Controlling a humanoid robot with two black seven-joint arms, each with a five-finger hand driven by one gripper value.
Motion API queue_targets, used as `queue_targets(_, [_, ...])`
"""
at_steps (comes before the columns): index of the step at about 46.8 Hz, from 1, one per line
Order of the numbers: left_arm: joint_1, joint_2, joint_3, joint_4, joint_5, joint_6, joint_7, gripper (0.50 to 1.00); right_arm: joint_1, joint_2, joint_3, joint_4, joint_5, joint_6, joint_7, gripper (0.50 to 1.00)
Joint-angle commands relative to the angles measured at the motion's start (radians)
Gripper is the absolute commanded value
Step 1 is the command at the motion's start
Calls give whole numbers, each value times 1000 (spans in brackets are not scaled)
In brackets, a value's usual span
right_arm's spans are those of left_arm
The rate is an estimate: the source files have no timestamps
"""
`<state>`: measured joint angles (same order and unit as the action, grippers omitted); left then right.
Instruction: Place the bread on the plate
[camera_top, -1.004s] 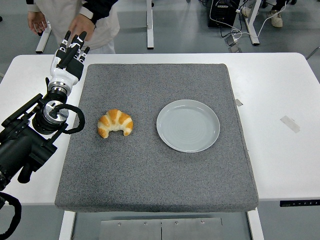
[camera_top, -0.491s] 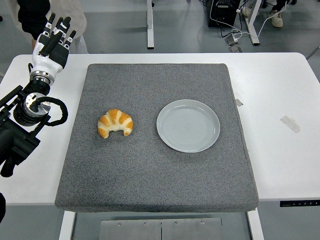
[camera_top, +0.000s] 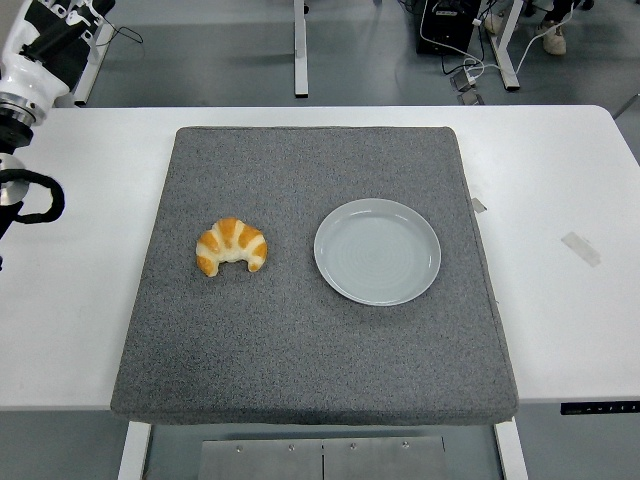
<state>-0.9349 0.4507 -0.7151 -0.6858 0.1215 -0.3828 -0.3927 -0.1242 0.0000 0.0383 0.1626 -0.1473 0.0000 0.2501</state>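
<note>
A golden croissant (camera_top: 231, 245) lies on the grey mat (camera_top: 300, 330), left of centre. To its right, a hand's width away, sits a pale grey-blue plate (camera_top: 377, 251) with nothing on it. My left hand (camera_top: 48, 35) is at the top left corner of the picture, far from the croissant and off the mat; its fingertips are cut off by the frame edge. The right arm does not show.
The mat covers the middle of a white table (camera_top: 560, 180). Two bits of tape (camera_top: 580, 247) stick to the table right of the mat. Table legs and cables stand on the floor beyond the far edge.
My left arm has drawn back up and to the left, from beside the mat to the picture's corner. The person at the top left has gone from view.
</note>
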Motion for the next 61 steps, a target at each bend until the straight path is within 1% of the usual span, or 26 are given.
queue_targets(1, [-24, 16, 65, -1, 30, -34, -5, 990, 0, 0, 0, 0, 0, 0, 0, 1000])
queue_targets(3, [-35, 20, 97, -1, 59, -38, -8, 990, 0, 0, 0, 0, 0, 0, 0, 1000])
queue_targets(7, [-45, 32, 134, -1, 147, -50, -37, 989, 0, 0, 0, 0, 0, 0, 0, 1000])
queue_targets(11, [-58, 36, 167, -3, 291, -64, -55, 989, 0, 0, 0, 0, 0, 0, 0, 1000])
queue_targets(16, [-61, 36, 194, -6, 470, -62, -80, 986, 0, 0, 0, 0, 0, 0, 0, 1000])
queue_targets(19, [-61, 36, 201, -9, 582, -62, -107, 981, 0, 0, 0, 0, 0, 0, 0, 1000])
queue_targets(23, [-76, 40, 232, -37, 731, -62, -156, 977, 0, 0, 0, 0, 0, 0, 0, 1000])
queue_targets(27, [-91, 42, 279, -44, 858, -61, -172, 974, 0, 0, 0, 0, 0, 0, 0, 1000])
queue_targets(33, [-108, 46, 362, -66, 997, -54, -199, 969, 0, 0, 0, 0, 0, 0, 0, 1000])
queue_targets(37, [-113, 69, 430, -90, 1081, -27, -212, 968, 0, 0, 0, 0, 0, 0, 0, 1000])
queue_targets(41, [-114, 74, 491, -103, 1124, 16, -218, 968, 0, 0, 0, 0, 0, 0, 0, 1000])
queue_targets(52, [-134, 77, 637, -119, 1136, 93, -218, 966, 0, 0, 0, 0, 0, 0, 0, 1000])
queue_targets(56, [-140, 74, 651, -124, 1136, 111, -218, 943, 0, 0, 0, 0, 0, 0, 0, 1000])
queue_targets(61, [-142, 68, 652, -124, 1136, 119, -218, 916, 0, 0, 0, 0, 0, 0, 0, 1000])
